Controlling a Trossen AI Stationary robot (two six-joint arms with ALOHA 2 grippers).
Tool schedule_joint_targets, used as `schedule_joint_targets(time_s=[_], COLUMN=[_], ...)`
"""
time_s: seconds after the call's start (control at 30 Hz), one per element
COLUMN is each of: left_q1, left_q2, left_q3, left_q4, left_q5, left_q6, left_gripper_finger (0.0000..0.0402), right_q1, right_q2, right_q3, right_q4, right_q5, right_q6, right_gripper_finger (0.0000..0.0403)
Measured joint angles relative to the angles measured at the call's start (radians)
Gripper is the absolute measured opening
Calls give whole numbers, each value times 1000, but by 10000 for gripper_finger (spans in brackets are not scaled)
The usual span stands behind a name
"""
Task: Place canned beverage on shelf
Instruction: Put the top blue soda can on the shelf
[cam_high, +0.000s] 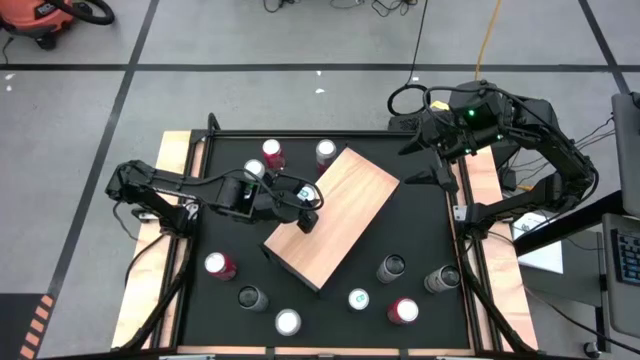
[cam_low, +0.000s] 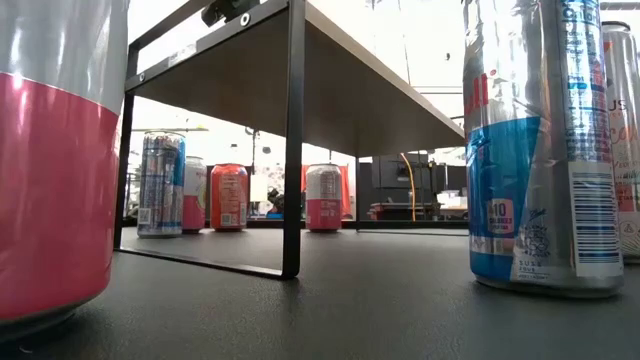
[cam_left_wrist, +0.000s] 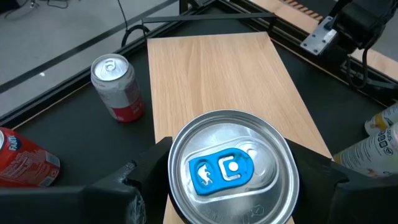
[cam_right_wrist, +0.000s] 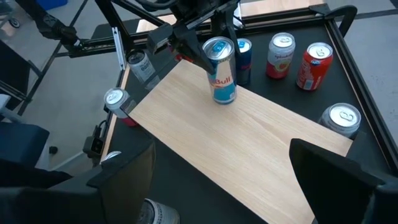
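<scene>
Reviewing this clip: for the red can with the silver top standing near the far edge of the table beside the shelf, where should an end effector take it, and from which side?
Grip the red can across its round side wall, upper half, coming from above with one finger on each side. It stands upright, lid up. The shelf and a neighbouring can crowd one side, so a descent from overhead looks clearest. The left end effector is busy holding a blue-tabbed can on the shelf.

Between the left gripper's (cam_high: 309, 203) fingers, upright on the shelf's (cam_high: 345, 205) near end: a can (cam_right_wrist: 220, 70). Beyond the gripper, stretching toward the right arm: the rest of the shelf. Beside it on the table (cam_high: 415, 235), off the shelf's edge: two cans (cam_high: 272, 153) (cam_high: 325, 152). Well past the shelf's far end: right gripper (cam_high: 425, 165), raised at the table's corner.
</scene>
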Motion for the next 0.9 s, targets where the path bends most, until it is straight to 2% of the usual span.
schedule_joint_targets(time_s=[0.6,0.9], left_q1=[6,6], left_q2=[-1,-1], left_q3=[0,0], left_q4=[-5,-17], left_q5=[14,14], left_q6=[-2,7], left_gripper_finger=[247,300], right_q1=[0,0], right_q2=[0,0], right_q3=[0,0], right_q4=[9,9], right_q5=[0,0], right_q6=[0,1], right_gripper_finger=[350,350])
